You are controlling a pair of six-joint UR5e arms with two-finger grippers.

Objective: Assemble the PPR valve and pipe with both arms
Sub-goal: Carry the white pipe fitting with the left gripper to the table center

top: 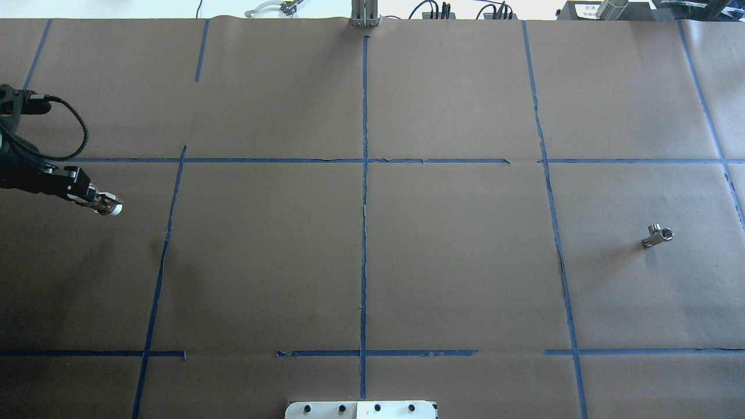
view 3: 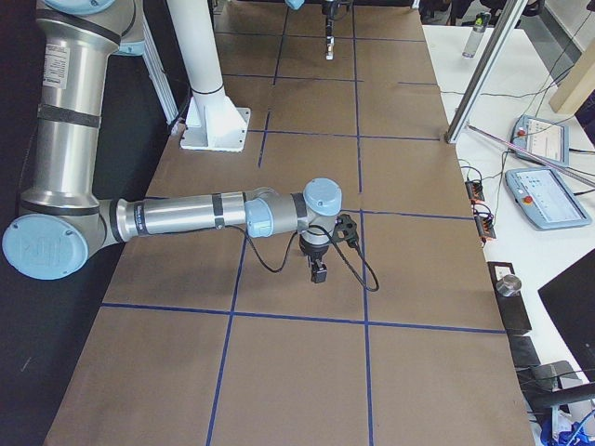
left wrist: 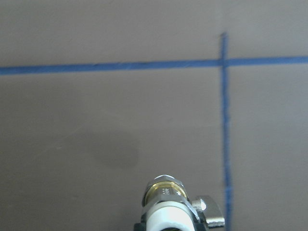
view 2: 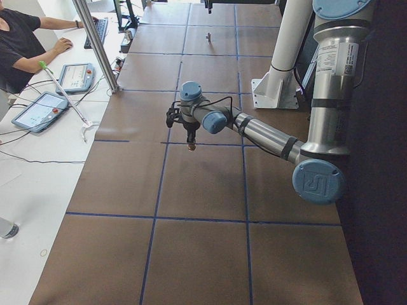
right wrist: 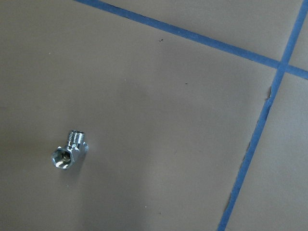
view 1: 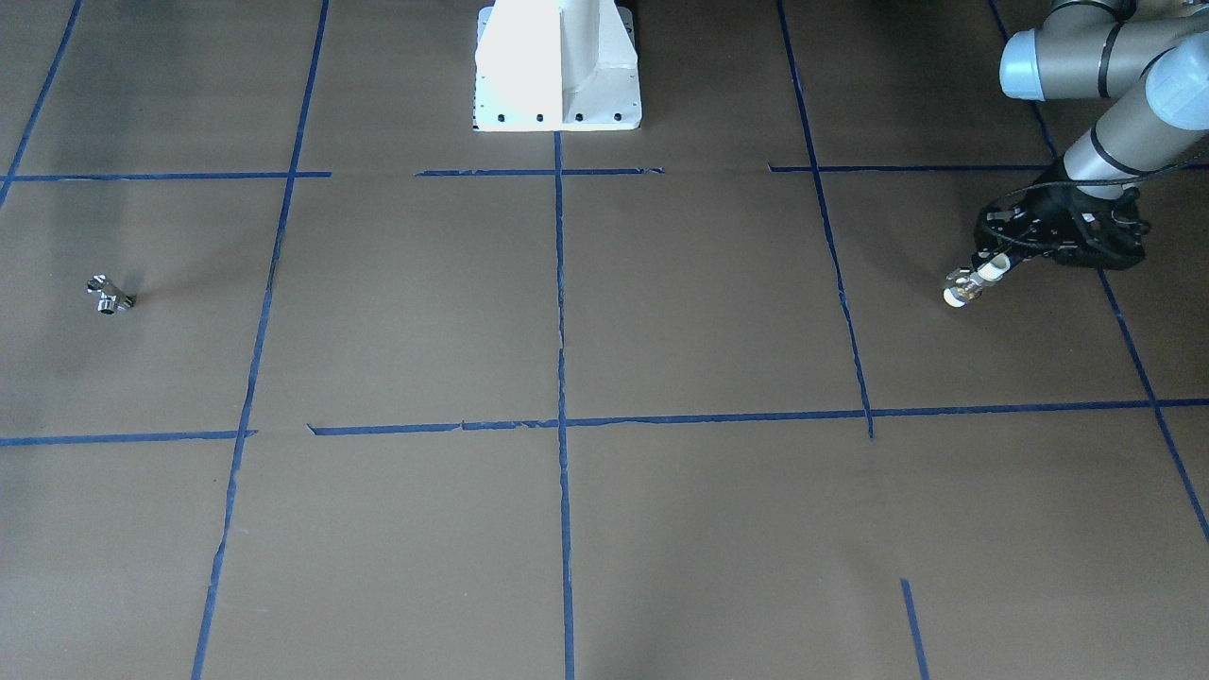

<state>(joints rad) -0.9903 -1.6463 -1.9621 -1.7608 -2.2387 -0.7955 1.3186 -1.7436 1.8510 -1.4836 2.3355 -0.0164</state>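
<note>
- Front-facing view: the left gripper (view 1: 992, 269), at the view's right, is clamped on one white end of the PPR valve (view 1: 965, 286). The valve's other white end sticks out, tilted down toward the worktop (view 1: 661, 312). The pipe (view 1: 110, 296) lies alone at the view's far left, well apart from the valve
- Overhead view: the left gripper is at the left edge, with the valve poking out of its tips toward the middle. The pipe is on the worktop at far right, to the right of a blue tape line (top: 553, 221)
- Left side view: the near arm stretches over the worktop with its gripper pointing down. The valve is at its tip and looks clear of the paper
- Right side view: the right gripper (view 3: 319, 275) hangs pointing down near a tape crossing; can't tell if its fingers are apart or together
- Left wrist view: the valve is at the bottom edge, brass band over white end, with its small metal handle to the right. A shadow falls on the worktop beyond it
- Right wrist view: the pipe lies at lower left on bare worktop, one open end toward the camera
</note>
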